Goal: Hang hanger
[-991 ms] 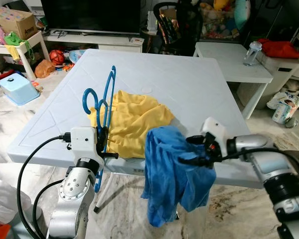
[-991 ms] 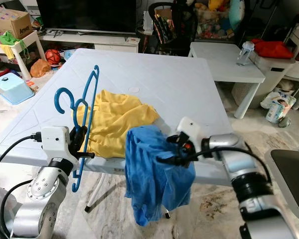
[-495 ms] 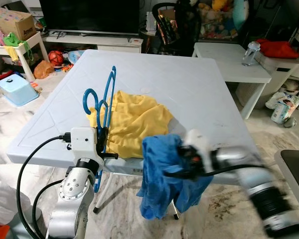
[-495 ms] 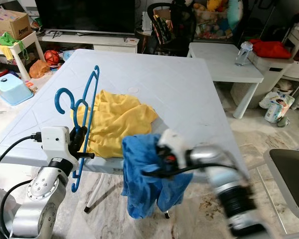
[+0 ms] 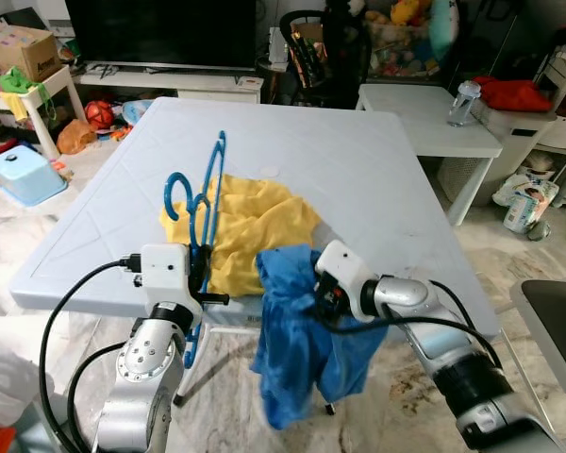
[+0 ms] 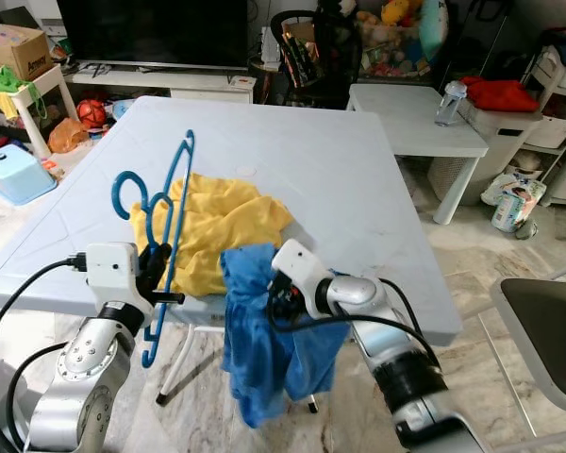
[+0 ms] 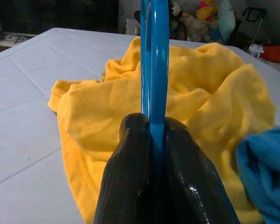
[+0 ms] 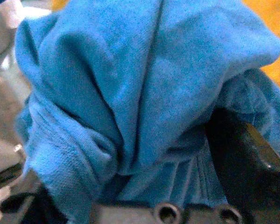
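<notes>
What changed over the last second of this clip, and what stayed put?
The right gripper, open around the blue garment, moved leftward toward the blue hangers, so the cloth now hangs close beside them at the table edge. Nothing was taken or let go. The left gripper stays clamped on the hangers, held upright, and the yellow garment lies as before.
</notes>
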### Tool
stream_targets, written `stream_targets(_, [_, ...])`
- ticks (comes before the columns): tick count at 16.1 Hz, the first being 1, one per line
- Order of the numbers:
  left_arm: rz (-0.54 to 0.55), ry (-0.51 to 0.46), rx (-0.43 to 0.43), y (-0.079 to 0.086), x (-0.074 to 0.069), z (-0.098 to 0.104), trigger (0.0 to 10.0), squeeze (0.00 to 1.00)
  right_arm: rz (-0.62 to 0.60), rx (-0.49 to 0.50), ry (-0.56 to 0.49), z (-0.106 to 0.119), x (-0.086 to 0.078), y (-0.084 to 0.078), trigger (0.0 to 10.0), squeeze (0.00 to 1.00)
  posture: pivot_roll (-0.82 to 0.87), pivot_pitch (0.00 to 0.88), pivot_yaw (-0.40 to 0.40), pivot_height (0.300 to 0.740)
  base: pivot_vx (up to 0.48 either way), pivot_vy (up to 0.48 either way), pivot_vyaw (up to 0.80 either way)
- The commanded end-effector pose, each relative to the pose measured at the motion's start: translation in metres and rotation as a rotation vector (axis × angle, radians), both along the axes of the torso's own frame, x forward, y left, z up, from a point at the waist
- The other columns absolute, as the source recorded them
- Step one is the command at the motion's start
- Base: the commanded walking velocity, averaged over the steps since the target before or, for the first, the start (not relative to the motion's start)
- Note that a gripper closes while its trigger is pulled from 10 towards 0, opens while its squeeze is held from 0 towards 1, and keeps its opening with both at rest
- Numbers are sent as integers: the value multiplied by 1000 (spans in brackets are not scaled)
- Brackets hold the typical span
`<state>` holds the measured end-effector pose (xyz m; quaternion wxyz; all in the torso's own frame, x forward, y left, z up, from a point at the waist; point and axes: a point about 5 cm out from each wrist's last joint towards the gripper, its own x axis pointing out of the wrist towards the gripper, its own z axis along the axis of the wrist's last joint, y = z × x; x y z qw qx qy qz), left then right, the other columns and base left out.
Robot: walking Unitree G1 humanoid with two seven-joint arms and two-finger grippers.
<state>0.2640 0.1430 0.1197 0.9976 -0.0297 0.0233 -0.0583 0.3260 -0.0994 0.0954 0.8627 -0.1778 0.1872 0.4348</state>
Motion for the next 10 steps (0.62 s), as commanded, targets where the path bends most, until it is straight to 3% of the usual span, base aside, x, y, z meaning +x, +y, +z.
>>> stream_targets(1, [-3, 10, 0, -1, 0, -2, 10000, 0, -144, -48, -41, -2, 13, -10, 0, 0, 28, 0, -58, 740, 0, 0, 0])
stream_targets(3, [-4, 9, -1, -3, 0, -1, 10000, 0, -276, 19, -78, 7, 29, -4, 0, 0, 28, 0, -61, 740, 0, 0, 0])
stream_targets(10, [23, -2, -4, 1, -1, -1, 10000, 0, -516, 235, -92, 35, 56, 9, 0, 0, 34, 0, -73, 740, 0, 0, 0])
